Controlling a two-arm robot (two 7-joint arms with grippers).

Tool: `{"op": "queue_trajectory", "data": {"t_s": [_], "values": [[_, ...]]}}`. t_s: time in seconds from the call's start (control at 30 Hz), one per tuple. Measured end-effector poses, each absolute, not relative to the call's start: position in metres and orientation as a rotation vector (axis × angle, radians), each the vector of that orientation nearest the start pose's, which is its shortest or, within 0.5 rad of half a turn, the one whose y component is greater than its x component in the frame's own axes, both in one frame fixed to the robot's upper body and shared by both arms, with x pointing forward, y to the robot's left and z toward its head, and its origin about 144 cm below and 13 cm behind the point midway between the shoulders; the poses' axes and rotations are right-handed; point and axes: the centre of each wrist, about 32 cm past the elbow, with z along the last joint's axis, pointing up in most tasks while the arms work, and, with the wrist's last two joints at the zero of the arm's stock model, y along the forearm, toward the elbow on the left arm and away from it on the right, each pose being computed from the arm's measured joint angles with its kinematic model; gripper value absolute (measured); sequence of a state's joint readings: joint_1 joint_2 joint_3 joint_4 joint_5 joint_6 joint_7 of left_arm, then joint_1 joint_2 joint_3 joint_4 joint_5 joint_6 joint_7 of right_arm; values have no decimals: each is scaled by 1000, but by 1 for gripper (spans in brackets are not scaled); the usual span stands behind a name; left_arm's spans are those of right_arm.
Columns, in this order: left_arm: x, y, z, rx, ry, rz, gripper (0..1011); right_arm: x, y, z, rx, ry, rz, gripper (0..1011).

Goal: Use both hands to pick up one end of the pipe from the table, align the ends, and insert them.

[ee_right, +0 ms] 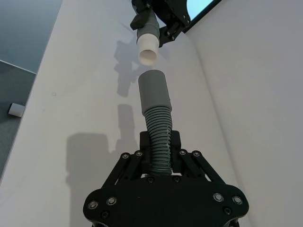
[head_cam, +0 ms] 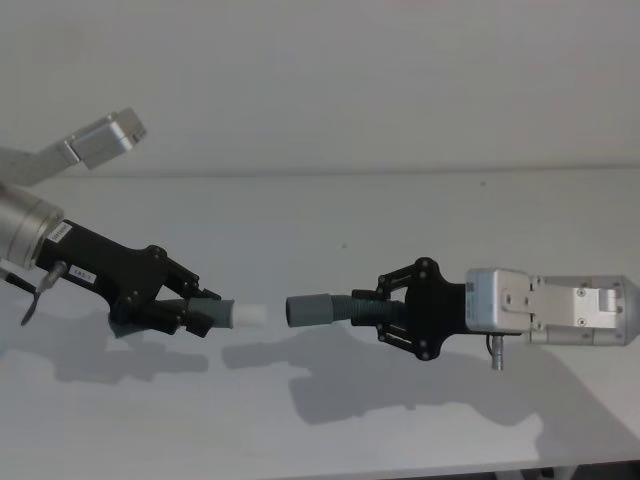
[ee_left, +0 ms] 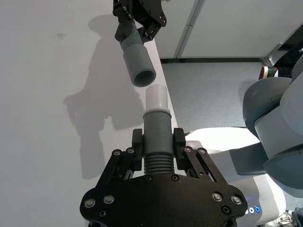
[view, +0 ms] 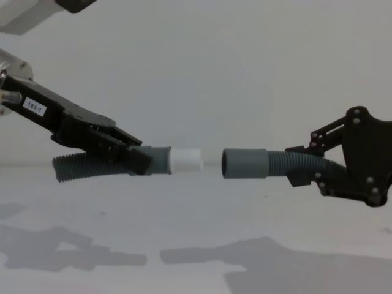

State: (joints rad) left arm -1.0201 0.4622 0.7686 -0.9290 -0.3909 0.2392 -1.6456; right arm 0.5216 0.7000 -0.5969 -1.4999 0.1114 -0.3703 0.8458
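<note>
**Head view:** The white tip [head_cam: 252, 316] jutted from the left gripper [head_cam: 200, 312] toward 3 o'clock. The fingers pinched the left hose at its grey cuff [head_cam: 222, 315]. That arm slanted down from 10 o'clock. The right gripper [head_cam: 385, 310] reached in level from 3 o'clock, clamped on the ribs of the right hose [head_cam: 362, 309]. The socket [head_cam: 310, 309] pointed toward 9 o'clock. Tip and socket faced each other, near but apart, above the table [head_cam: 300, 430].

**Left wrist view:** The left gripper [ee_left: 157, 142] had its fingers [ee_left: 137, 142] pressed against both sides of the hose, where cuff met ribs. The tip [ee_left: 156, 98] stood straight out ahead. The socket [ee_left: 138, 66] hung just beyond, its open mouth a little off the tip's line, held by the right gripper [ee_left: 138, 23].

**Right wrist view:** The right gripper [ee_right: 160, 142] squeezed the ribbed hose, which bent slightly before the socket [ee_right: 154, 90]. The tip [ee_right: 147, 53] faced it across a small gap.

**Chest view:** Both pieces hung clear of the table [view: 184, 214]. The left hose [view: 79, 166] trailed behind the left gripper [view: 131, 156] toward 9 o'clock. The tip [view: 185, 160] and socket [view: 245, 163] sat roughly level, not touching. The right gripper [view: 303, 165] gripped from 3 o'clock.
</note>
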Motion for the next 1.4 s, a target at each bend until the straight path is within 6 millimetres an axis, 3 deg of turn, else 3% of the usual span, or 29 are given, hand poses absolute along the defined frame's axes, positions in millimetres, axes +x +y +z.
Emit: {"op": "queue_trajectory", "data": {"t_s": [1.4], "values": [[674, 279, 1321, 467, 129, -223, 354, 546, -289, 1261, -397, -711, -197, 214]]}}
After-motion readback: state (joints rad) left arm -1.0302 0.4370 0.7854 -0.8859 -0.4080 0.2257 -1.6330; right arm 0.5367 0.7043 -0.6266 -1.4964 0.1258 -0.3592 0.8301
